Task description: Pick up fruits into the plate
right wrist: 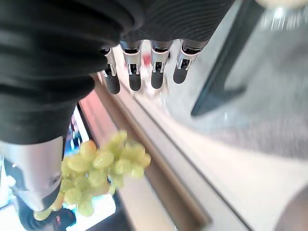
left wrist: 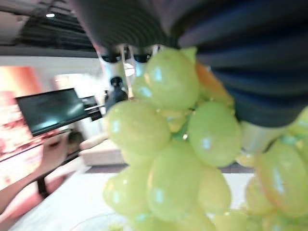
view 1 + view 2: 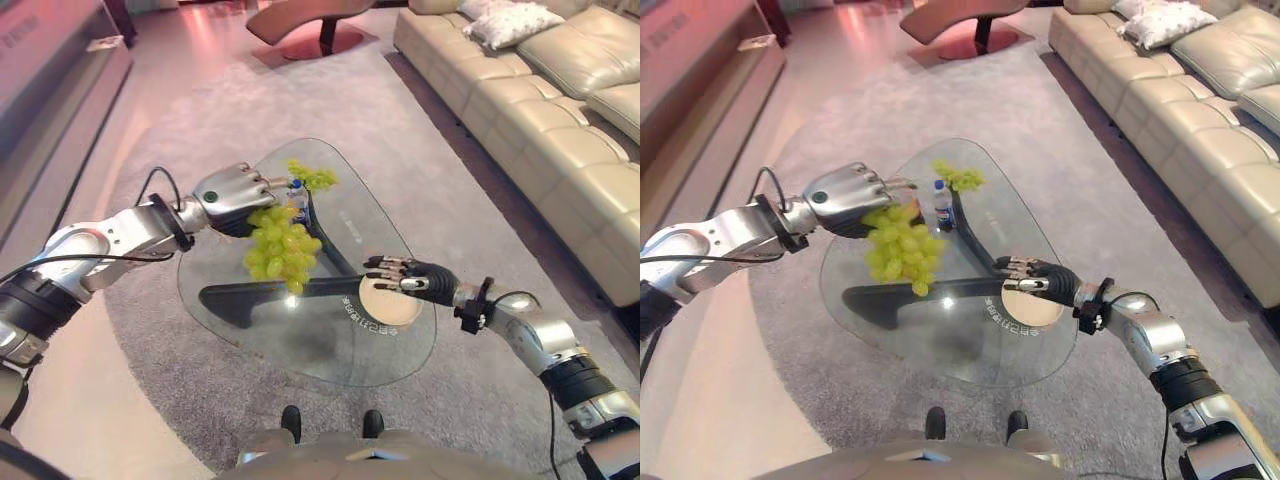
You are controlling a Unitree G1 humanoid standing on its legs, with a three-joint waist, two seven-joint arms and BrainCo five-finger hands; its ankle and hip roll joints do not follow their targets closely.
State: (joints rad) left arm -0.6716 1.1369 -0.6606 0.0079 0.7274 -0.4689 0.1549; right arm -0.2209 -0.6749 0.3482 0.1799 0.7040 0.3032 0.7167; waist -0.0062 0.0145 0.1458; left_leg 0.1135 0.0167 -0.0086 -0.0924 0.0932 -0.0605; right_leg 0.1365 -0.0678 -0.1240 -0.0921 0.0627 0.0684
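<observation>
Fingers of the left robot hand (image 3: 232,195) are curled round the top of a large bunch of green grapes (image 3: 282,248), which hangs in the air above the glass surface (image 3: 400,340), over its left half. In the left wrist view the grapes (image 2: 178,159) sit right under the dark ribbed cover, pressed against the hand.

The right robot hand (image 3: 412,276) hovers over the round tan plate (image 3: 385,305), its fingers straight and spread, holding nothing; the right wrist view shows those dark-tipped fingers (image 1: 134,65) in an open row with the hanging bunch (image 1: 103,168) beyond them. The plate lies on the near right part of the surface, well apart from the raised bunch.

A second, smaller bunch of grapes (image 3: 314,178) rests at the far edge of the surface, and a small bottle with a blue cap (image 3: 943,206) stands just beside it. A cream sofa (image 3: 560,110) runs along the right, on the grey rug (image 3: 200,110). Writing rings the plate's near edge but is too small to read. A brown lounge chair shows in the left wrist view.
</observation>
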